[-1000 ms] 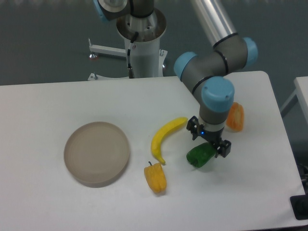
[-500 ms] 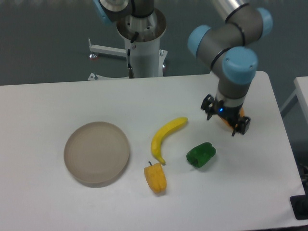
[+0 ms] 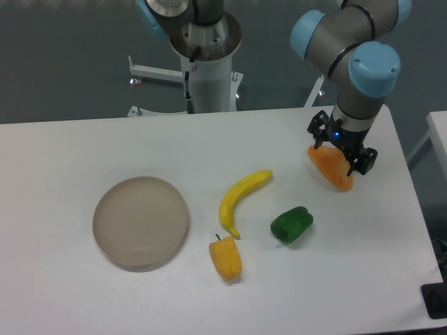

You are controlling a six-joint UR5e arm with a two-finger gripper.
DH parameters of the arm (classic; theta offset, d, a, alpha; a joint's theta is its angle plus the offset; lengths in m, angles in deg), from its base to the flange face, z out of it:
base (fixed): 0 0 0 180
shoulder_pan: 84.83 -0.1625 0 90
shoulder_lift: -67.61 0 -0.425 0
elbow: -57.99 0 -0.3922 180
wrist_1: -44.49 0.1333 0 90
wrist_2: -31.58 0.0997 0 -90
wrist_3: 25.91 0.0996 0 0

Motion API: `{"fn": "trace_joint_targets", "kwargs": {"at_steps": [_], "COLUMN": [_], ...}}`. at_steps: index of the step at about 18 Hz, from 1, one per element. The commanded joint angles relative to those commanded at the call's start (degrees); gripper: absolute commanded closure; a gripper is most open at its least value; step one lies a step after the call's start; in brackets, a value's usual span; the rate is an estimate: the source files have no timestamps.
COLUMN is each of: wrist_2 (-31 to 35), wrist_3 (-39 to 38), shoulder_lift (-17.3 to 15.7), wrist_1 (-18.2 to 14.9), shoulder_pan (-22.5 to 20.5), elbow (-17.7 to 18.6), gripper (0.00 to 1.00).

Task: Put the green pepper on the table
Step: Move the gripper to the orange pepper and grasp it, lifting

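A: Item one, the green pepper (image 3: 292, 224)?

B: Lying on the table (image 3: 84, 139), right of centre, touching nothing. Just right of the lower end of the banana (image 3: 238, 200), up and to the right of the yellow pepper (image 3: 225, 257).

A: Gripper (image 3: 343, 147)?

B: Raised off the surface toward the right rear of the table, well apart from the green pepper. Fingers spread, nothing between them. The orange-brown croissant (image 3: 332, 167) lies just below and behind it from where I stand; I cannot tell whether a finger touches it.

A: Remaining stock?

B: One round grey-beige plate (image 3: 140, 222), left of the banana, nothing on it. One white pedestal (image 3: 206, 70) behind the table's far edge.
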Motion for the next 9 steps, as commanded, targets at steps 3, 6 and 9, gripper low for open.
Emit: {"fn": "trace_joint_targets", "kwargs": {"at_steps": [3, 6, 9], "wrist_2": [-0.97, -0.88, -0.88], "wrist_3": [0.0, 0.09, 0.09], "shoulder_lift": [0.26, 0.35, 0.44], "wrist_1": [0.35, 0.35, 0.35], "shoulder_pan": [0.0, 0.0, 0.09], "elbow": [0.0, 0.0, 0.0], "gripper": [0.0, 0.0, 0.0]}}
